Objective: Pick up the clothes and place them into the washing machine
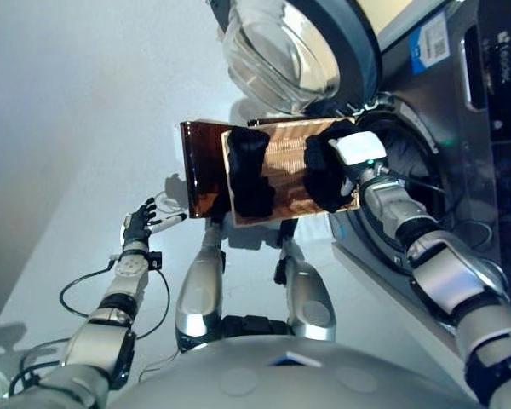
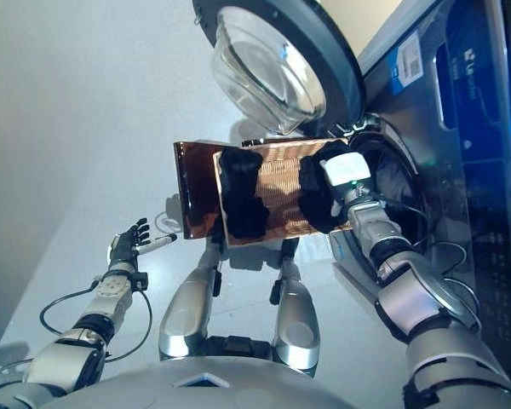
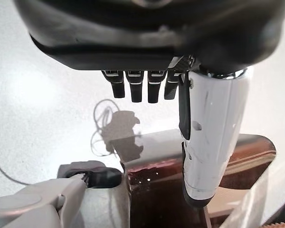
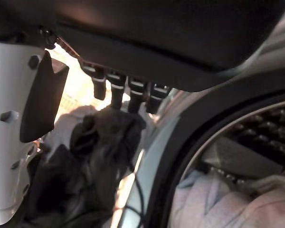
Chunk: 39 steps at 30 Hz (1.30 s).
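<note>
A brown basket [image 1: 281, 162] sits in front of me, left of the washing machine's round opening [image 1: 413, 183]. One dark garment [image 1: 251, 179] lies across the basket's left end. A second dark garment [image 1: 322, 175] bunches at its right edge, by the opening. My right hand [image 1: 362, 152] is on that garment, and in the right wrist view the cloth [image 4: 95, 156] sits between the white-covered thumb and the fingers [image 4: 116, 90], which are still spread open. My left hand [image 1: 138, 223] hangs over the floor to the basket's left, fingers [image 3: 137, 88] straight, holding nothing.
The washer's glass door [image 1: 281, 47] stands swung open above the basket. Pale laundry [image 4: 218, 204] lies inside the drum. The machine's dark front panel [image 2: 485, 170] fills the right side. The thin shadow of a cable loops on the pale floor near my left hand.
</note>
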### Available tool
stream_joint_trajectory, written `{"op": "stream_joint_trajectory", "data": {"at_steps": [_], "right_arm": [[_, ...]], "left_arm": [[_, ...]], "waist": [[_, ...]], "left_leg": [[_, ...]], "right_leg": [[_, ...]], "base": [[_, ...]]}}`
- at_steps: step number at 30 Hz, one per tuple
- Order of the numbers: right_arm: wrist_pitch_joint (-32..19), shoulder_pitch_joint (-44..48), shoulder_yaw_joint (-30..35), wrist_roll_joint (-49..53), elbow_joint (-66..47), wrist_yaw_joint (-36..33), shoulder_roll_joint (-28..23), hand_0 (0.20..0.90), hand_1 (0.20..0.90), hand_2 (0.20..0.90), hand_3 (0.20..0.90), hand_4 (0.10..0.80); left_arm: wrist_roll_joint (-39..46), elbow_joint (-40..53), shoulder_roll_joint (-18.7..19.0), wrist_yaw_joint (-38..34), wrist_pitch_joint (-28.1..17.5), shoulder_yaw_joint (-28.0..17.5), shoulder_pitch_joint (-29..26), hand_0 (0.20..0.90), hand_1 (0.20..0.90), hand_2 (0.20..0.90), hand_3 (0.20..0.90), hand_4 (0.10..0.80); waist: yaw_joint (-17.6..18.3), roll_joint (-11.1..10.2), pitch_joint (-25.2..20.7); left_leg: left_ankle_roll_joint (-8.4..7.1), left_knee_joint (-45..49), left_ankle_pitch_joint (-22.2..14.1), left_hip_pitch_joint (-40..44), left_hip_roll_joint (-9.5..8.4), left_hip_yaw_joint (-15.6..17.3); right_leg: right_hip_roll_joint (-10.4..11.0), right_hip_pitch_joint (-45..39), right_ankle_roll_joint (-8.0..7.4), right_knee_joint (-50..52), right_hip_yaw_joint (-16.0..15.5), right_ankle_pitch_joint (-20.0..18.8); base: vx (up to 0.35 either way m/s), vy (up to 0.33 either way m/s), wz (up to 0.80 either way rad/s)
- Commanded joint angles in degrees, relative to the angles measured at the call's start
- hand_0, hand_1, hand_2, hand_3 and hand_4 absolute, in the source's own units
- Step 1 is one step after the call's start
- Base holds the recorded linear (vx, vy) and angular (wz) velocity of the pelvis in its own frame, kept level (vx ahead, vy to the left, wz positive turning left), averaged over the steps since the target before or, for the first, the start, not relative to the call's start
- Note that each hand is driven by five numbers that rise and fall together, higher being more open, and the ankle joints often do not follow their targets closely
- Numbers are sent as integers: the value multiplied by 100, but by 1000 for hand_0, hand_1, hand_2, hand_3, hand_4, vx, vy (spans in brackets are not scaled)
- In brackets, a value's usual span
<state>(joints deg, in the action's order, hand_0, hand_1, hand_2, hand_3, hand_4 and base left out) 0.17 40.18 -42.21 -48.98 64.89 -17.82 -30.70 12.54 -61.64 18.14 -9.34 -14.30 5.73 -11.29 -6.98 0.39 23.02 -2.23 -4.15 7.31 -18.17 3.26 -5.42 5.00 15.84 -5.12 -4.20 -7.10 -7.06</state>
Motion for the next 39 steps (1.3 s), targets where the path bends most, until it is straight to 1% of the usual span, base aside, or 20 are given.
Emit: {"op": "stream_joint_trajectory", "data": {"at_steps": [1, 11, 22, 35, 39], "right_arm": [[193, 446, 8, 182, -45, -379, -511, 900, 900, 900, 900, 800], [183, 515, 30, 303, -139, -475, -537, 900, 900, 900, 900, 800], [199, 723, 2, 478, 34, -581, -572, 900, 900, 900, 900, 800], [336, 897, -106, 363, 380, -596, -608, 900, 900, 900, 900, 800], [377, 884, -273, 84, 456, -539, -577, 900, 900, 900, 900, 800]], "left_arm": [[167, 86, 112, -228, -331, 142, -10, 900, 900, 900, 900, 800], [260, 176, 41, -302, -377, 144, -63, 900, 900, 900, 900, 800], [391, 291, 31, -406, -441, 153, -133, 900, 900, 900, 900, 800], [520, 522, -27, -435, -492, 236, -99, 900, 900, 900, 900, 800], [536, 531, -60, -425, -493, 266, -138, 900, 900, 900, 900, 800]], "waist": [[0, 15, -313], [50, 109, -171], [57, 251, -65], [-22, 430, -8], [-34, 490, 10]], "left_leg": [[-410, -69, 222, -249, 144, -9], [-460, -83, 312, -468, 188, -56], [-543, -85, 404, -803, 199, -129], [-596, -85, 472, -1003, 230, -245], [-619, -85, 491, -1054, 225, -306]], "right_leg": [[66, 916, -93, 1019, 156, 171], [-20, 1234, -69, 1168, 104, 225], [-34, 1621, -47, 1366, 27, 299], [-84, 1997, 12, 1814, -79, 517], [-99, 2076, 35, 1908, -117, 589]], "base": [[0, 0, 0], [-21, -25, 0], [-25, -26, 3], [-4, -24, 5], [-8, -32, 9]]}}
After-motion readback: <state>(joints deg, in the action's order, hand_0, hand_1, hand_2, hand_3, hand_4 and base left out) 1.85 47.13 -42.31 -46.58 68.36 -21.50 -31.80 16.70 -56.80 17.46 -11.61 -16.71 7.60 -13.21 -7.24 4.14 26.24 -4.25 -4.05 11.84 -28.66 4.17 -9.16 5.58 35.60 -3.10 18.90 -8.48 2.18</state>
